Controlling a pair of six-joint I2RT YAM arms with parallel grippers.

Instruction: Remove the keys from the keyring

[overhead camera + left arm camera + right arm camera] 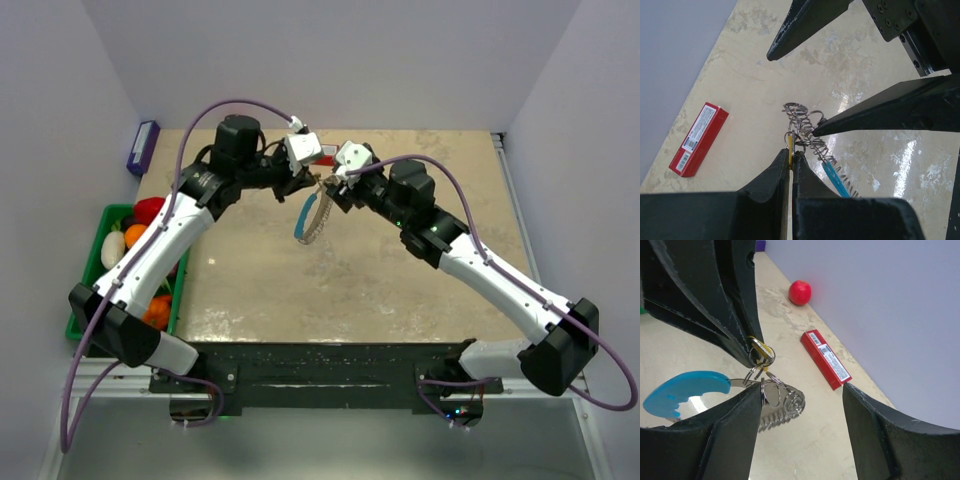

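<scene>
The keyring (pixel 807 132) is a bunch of silvery rings and a coil with a light-blue piece (pixel 836 180), hanging above the table (pixel 300 290). A tiny yellow key (pixel 790 145) sits on one ring. My left gripper (pixel 791 156) is shut on that key, which also shows in the right wrist view (pixel 762 347). My right gripper (pixel 802 386) is open. One of its fingertips (pixel 757 392) rests against a ring of the keyring (pixel 775 395), and the other stands well apart. In the top view both grippers meet at the back middle, with the keyring (pixel 312 218) dangling below them.
A red rectangular box (pixel 826 359) lies on the table by the back wall, with a red ball (pixel 800 292) further along. A green bin (pixel 104 215) of toy fruit stands at the left edge. A purple box (pixel 143 147) is at the back left corner.
</scene>
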